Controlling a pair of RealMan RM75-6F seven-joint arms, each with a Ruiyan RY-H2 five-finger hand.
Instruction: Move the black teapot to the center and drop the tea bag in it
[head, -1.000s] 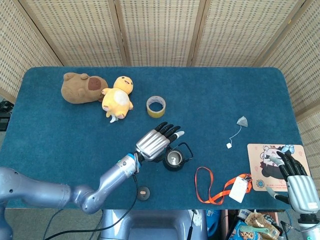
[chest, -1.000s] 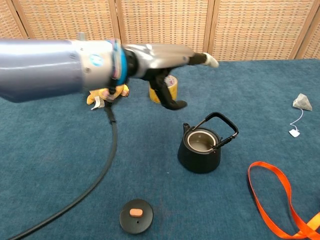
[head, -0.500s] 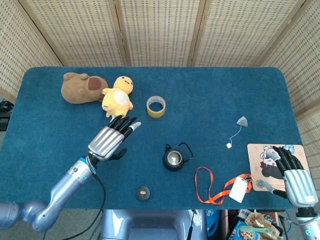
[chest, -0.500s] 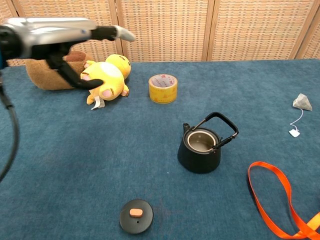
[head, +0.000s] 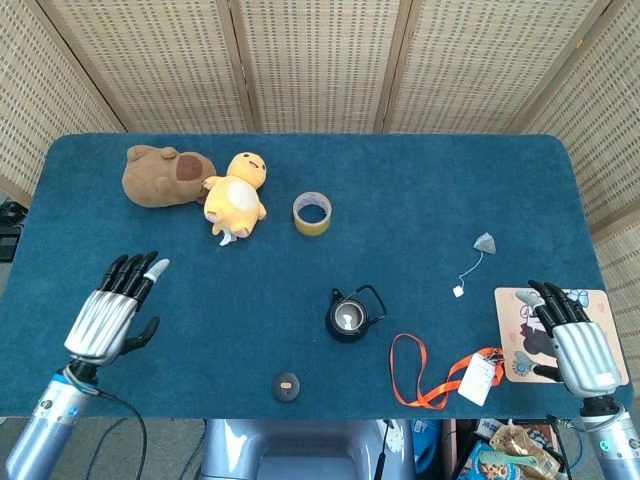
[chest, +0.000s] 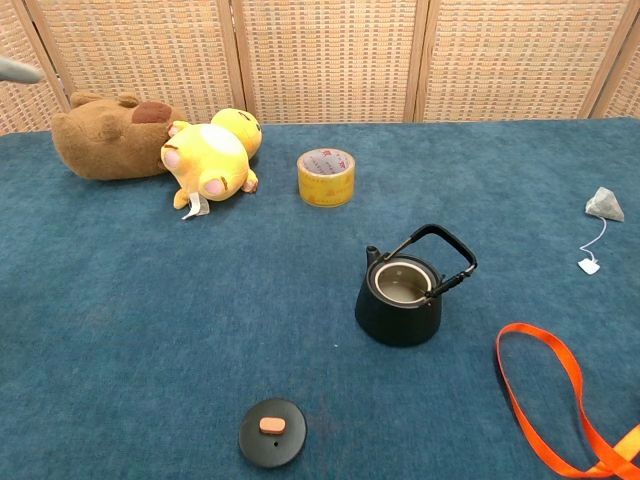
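1. Head view: the left hand (head: 108, 318) hangs over the table's (head: 420, 180) near left edge, fingers (head: 130, 272) spread and holding nothing. The teapot (head: 348, 317) sits well to the right of those fingertips, upright, lidless, with nothing visible inside. Its lid (head: 287, 385) lies nearer the front edge. The right hand (head: 572, 341) is also empty with fingers apart, above a printed mat (head: 515, 312). The tea bag (head: 485, 243) lies beyond its fingertips, its string (head: 470, 268) trailing toward the teapot.

2. Chest view: the teapot (chest: 404, 292) stands open, handle up, its inside bare metal; the lid (chest: 272, 431) lies in front, the tea bag (chest: 604, 203) far right. Only a sliver of the left hand shows at the left edge.
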